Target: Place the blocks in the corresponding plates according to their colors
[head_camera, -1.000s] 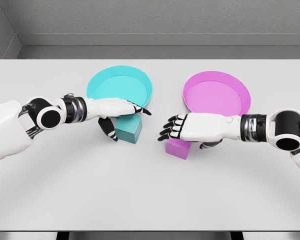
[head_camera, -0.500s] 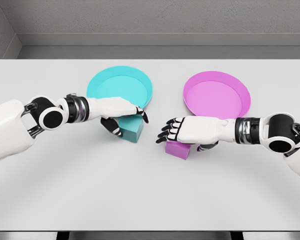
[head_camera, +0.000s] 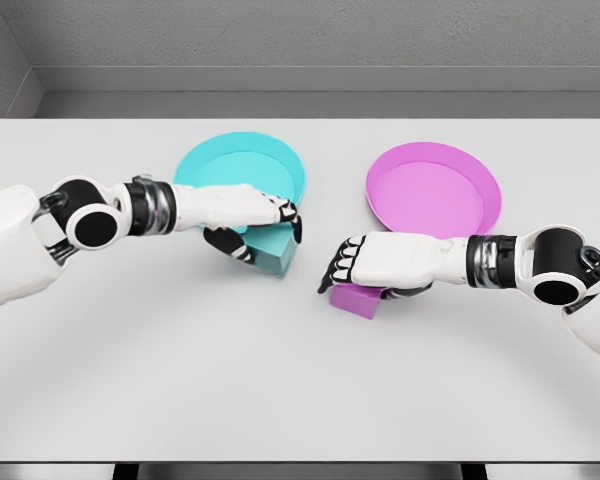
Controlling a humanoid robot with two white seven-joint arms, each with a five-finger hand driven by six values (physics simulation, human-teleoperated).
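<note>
The left hand [head_camera: 242,215] sits over the teal block [head_camera: 272,252], fingers curled around it: thumb on the near-left face, the other fingers over the top and the right edge. The grasp appears closed on the block. The block lies on the surface [head_camera: 300,380], just near of the teal plate [head_camera: 242,168], touching or overlapping its near rim in this view; whether it is lifted cannot be told.

The right hand [head_camera: 380,260] lies over the pink block [head_camera: 356,298], which rests on the surface near and left of the pink plate [head_camera: 435,190]. The fingers are curled down past the block's left side and the thumb is partly visible at its right side. Whether they clamp the block cannot be told.

Handling: both blocks look rigid, small and probably light, with flat, smooth faces. Grip on two opposite side faces, thumb against fingers, at mid-height. Smooth faces may slip under a light pinch, so squeeze squarely. A corner grip is likely to rotate the block. Each plate has a raised rim; the block must clear it before release.
</note>
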